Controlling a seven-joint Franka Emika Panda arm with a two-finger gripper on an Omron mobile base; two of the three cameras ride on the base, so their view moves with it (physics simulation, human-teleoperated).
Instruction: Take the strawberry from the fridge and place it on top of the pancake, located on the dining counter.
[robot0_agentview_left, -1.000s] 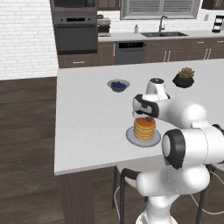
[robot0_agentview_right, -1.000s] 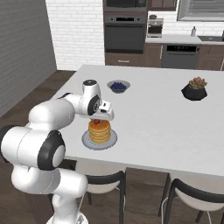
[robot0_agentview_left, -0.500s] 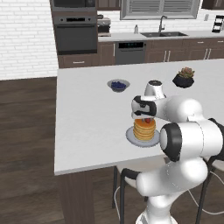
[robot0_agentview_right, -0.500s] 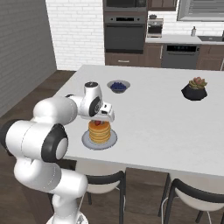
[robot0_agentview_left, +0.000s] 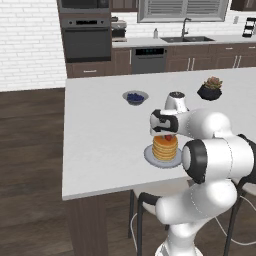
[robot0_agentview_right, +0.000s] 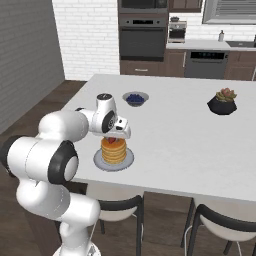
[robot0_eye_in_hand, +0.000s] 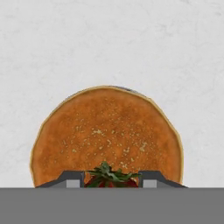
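The claw brackets the strawberry over the pancake, contact unclear.

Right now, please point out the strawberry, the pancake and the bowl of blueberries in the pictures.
strawberry (robot0_eye_in_hand: 109, 175), hand view, on its green leafy top.
pancake (robot0_agentview_left: 165, 146), left base view, on the side of the stack.
bowl of blueberries (robot0_agentview_right: 135, 98), right base view, on the berries inside it.

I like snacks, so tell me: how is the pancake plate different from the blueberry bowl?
The pancake is a golden-tan stack on a flat grey plate; the blueberries are dark blue, in a deeper grey bowl. The pancake sits under the gripper; the bowl stands farther back. Both rest on the white dining counter.
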